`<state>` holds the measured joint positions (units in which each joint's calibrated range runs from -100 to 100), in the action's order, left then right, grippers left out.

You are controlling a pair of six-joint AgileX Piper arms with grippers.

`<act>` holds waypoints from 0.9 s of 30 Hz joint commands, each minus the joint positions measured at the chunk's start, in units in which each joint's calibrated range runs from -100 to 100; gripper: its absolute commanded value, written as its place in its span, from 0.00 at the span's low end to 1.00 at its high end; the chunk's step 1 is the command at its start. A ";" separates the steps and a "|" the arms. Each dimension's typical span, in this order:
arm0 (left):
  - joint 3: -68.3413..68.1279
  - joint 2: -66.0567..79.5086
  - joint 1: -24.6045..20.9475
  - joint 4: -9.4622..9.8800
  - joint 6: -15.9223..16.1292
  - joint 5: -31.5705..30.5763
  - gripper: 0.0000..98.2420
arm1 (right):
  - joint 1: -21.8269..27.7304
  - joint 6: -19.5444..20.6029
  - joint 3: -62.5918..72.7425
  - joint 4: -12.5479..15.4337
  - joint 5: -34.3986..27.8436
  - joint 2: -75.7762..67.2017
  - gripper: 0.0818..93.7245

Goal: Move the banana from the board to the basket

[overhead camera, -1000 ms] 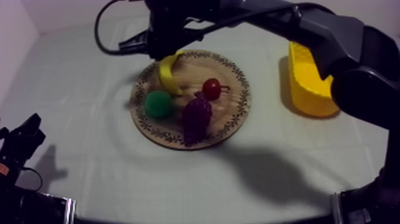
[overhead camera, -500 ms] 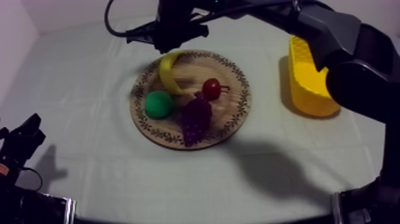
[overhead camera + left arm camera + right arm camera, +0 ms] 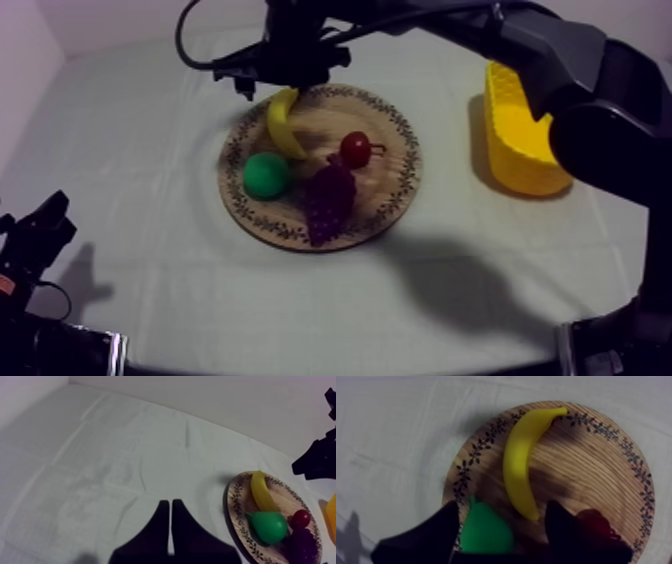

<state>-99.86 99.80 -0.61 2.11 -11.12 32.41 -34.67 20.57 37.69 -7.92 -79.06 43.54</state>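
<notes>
One smooth curved banana lies on the round wooden board.

Right arm: bulky links in dark grey shells, joined by rounded black housings and slimmer toward the wrist. Right claw: two black fingers, broad at the base, with blunt tapered tips. Left claw: two flat matte-black wedges that widen into one dark base. Left arm: black and angular in outline.
</notes>
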 commanded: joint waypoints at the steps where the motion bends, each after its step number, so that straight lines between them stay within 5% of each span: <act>1: -0.03 0.03 0.00 0.02 0.01 0.00 0.00 | 0.43 -0.03 0.00 0.41 -0.19 -0.07 0.68; 27: -0.03 0.03 0.00 0.02 0.01 0.00 0.00 | 0.95 -1.35 15.65 0.63 -6.19 14.60 0.71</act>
<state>-99.86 99.80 -0.61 2.11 -11.12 32.41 -33.76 19.26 52.84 -7.29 -85.24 57.36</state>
